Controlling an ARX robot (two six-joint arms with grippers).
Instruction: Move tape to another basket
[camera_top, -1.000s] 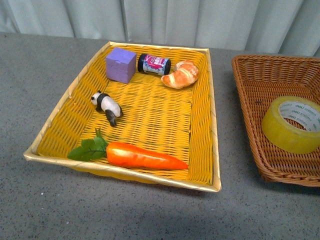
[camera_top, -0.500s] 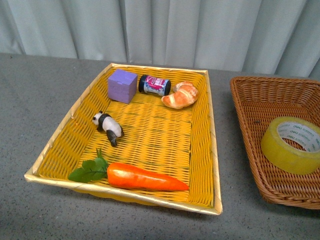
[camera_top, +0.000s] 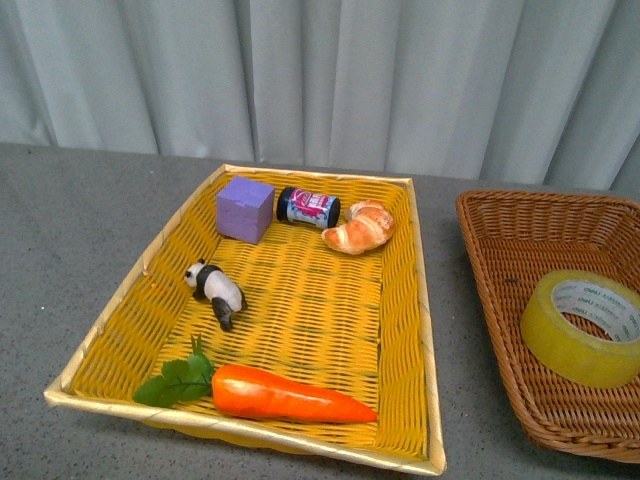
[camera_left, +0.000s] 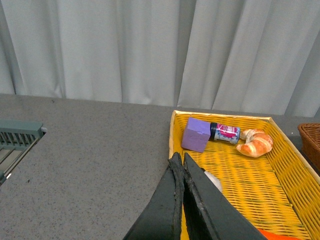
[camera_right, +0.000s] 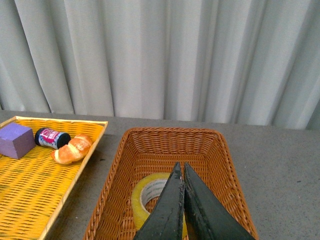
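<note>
The tape (camera_top: 583, 327), a wide yellowish roll with a white printed core, lies inside the brown wicker basket (camera_top: 500, 255) at the right of the front view. In the right wrist view the tape (camera_right: 142, 199) rests on the floor of the basket (camera_right: 114, 181), partly hidden behind my right gripper (camera_right: 180, 167), which is held level short of it, shut and empty. My left gripper (camera_left: 179, 158) is shut with nothing in it, held level short of the yellow basket (camera_left: 172, 140). Neither gripper shows in the front view.
The yellow woven basket (camera_top: 420, 300) holds a purple block (camera_top: 244, 209), a small dark jar (camera_top: 308, 207), a croissant (camera_top: 359, 227), a toy panda (camera_top: 216, 289) and a carrot (camera_top: 285, 394). Grey tabletop surrounds both baskets; a curtain hangs behind. A grey-green rack (camera_left: 17, 135) sits far left.
The front view has tilted upward: both baskets sit lower in the picture and more curtain shows. The tape and the other objects have not shifted within their baskets.
</note>
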